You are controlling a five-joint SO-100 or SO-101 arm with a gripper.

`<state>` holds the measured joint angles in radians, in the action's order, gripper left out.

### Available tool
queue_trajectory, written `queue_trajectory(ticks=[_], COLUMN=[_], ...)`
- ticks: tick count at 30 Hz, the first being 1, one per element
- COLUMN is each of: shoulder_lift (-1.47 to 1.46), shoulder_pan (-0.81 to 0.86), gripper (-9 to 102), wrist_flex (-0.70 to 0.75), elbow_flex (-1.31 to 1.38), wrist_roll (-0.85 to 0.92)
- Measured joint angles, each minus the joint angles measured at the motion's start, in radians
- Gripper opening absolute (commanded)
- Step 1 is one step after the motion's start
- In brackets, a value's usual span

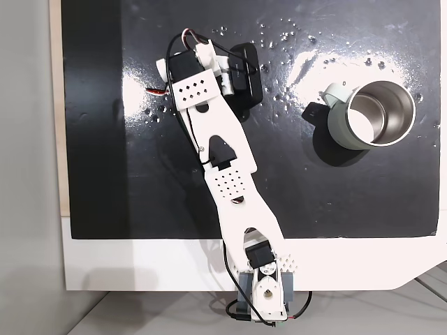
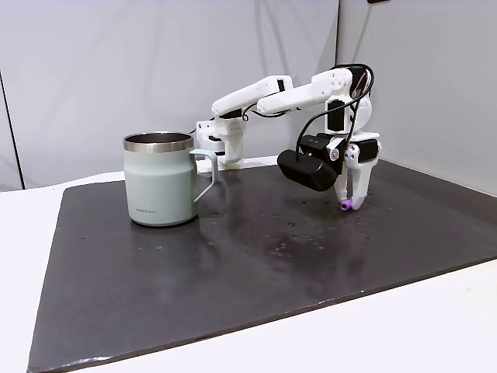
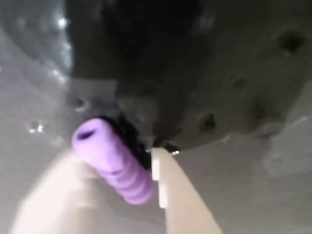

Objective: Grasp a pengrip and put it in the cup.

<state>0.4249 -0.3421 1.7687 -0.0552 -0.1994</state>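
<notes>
The pengrip, a small light-purple ribbed cylinder, sits between my two white fingers in the wrist view. My gripper is shut on it. In a fixed view the gripper points straight down at the right of the black mat, with the pengrip at its tips, right at the mat's surface. I cannot tell if it touches the mat. The cup, pale grey-green with a steel inside, stands upright well to the left, handle toward the gripper. From above, the cup stands at the right, apart from the arm.
Small water droplets dot the wet black mat between arm and cup. The black wrist camera housing hangs beside the gripper. The arm's base is fixed at the white table's near edge. A wall rises close behind the mat.
</notes>
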Motion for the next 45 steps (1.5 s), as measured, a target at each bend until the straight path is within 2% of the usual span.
queue_trajectory(ticks=[9, 18, 25, 32, 39, 45], shoulder_lift=[0.089, 0.569, 0.940, 1.215, 1.315, 1.364], shoulder_pan=[0.000, 0.080, 0.227, 0.423, 0.683, 0.865], gripper=[0, 0, 0, 0, 0, 0], wrist_flex=[0.011, 0.018, 0.023, 0.026, 0.014, -0.107], elbow_flex=[-0.067, -0.334, -0.595, -0.785, -0.853, -1.022], wrist_roll=[0.002, -0.003, 0.014, 0.144, 0.367, 0.549])
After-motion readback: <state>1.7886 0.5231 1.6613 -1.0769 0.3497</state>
